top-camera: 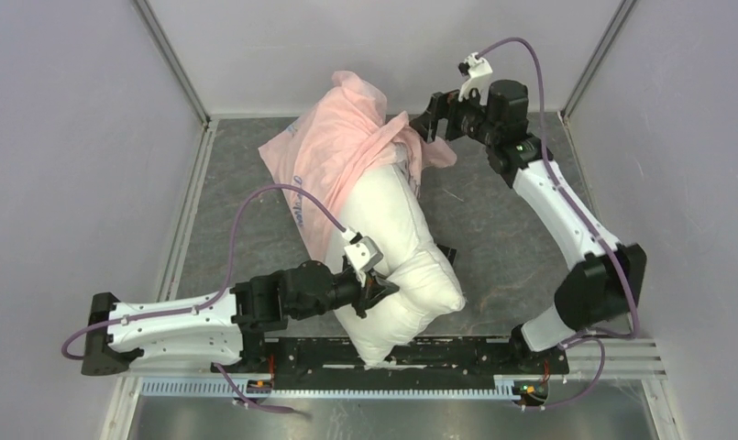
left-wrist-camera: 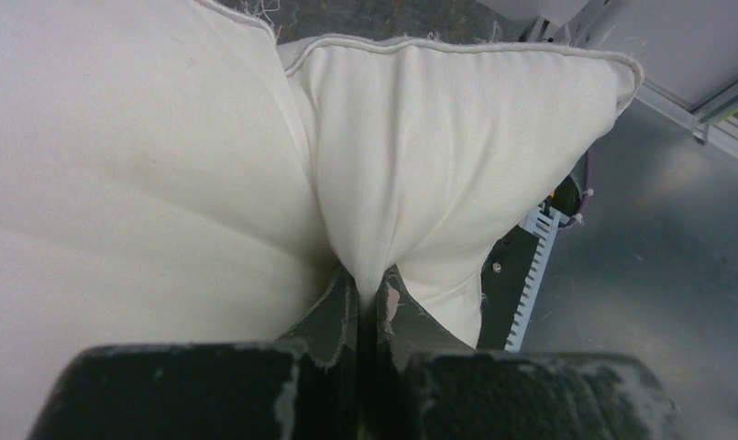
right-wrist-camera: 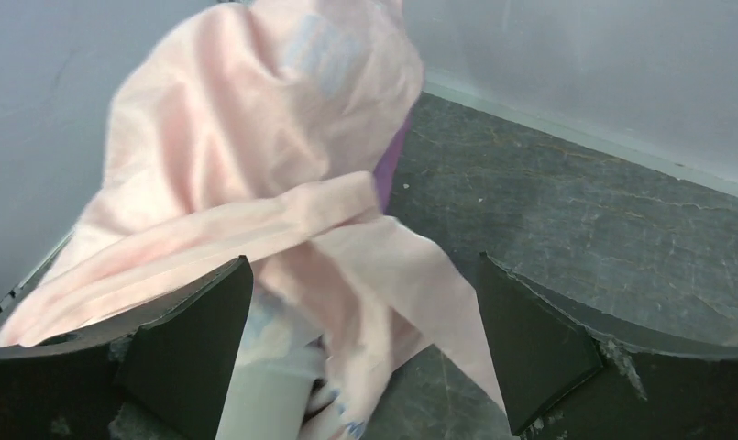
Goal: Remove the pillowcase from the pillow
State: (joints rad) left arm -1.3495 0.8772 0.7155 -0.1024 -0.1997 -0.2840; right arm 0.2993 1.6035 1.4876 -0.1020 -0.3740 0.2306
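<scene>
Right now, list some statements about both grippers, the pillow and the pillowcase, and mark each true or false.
1. The left gripper is shut on the pillow. True.
2. The right gripper is clamped on the pillowcase. False: its jaws stand open, with pink fabric between them.
3. The pillowcase lies fully off the pillow. False: it is bunched over the pillow's far end.
4. The pillow's near end is bare white. True.
</scene>
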